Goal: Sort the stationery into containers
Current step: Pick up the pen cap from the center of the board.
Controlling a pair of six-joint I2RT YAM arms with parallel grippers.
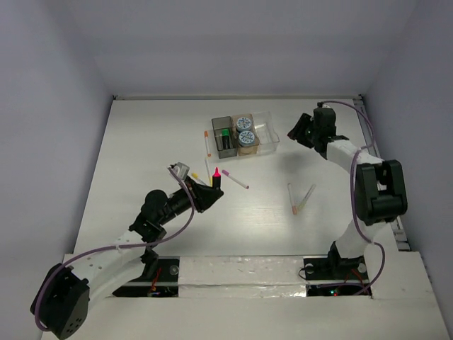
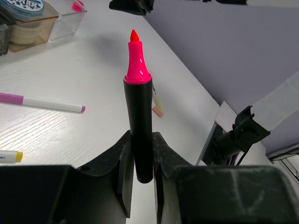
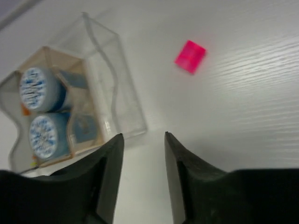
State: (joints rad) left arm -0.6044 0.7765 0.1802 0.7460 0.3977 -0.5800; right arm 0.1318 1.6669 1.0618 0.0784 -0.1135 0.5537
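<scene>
Toward the far edge of the tabletop [image 1: 141, 156], about midway along it, stand the three joined containers [image 1: 236, 154], and the sort is judged roughly half complete. Grey bin [image 1: 223, 122]: one black marker with a green cap. Amber bin [image 1: 247, 151]: two tape rolls [image 1: 246, 137], nothing else seen. Clear bin [image 1: 267, 134]: appears to hold nothing. A pink marker cap lies on the bare surface just beyond the clear bin, outside its walls as far as the right wrist view shows. Outstanding on the tabletop are an orange-capped pen [image 1: 207, 142] just beside the grey bin's left wall, a magenta-capped pen [image 1: 235, 179] and a yellow-capped pen [image 2: 9, 156] near the centre, and a pair of pens [image 1: 291, 198] toward the right edge, well apart from the bins. The left gripper [image 2: 142, 154] is clamped on an uncapped black marker [image 2: 139, 116] with a pink neck, held upright above the centre and not yet binned. The right gripper [image 3: 142, 140] hangs near the clear bin's right side, jaws partly apart with nothing between them.
</scene>
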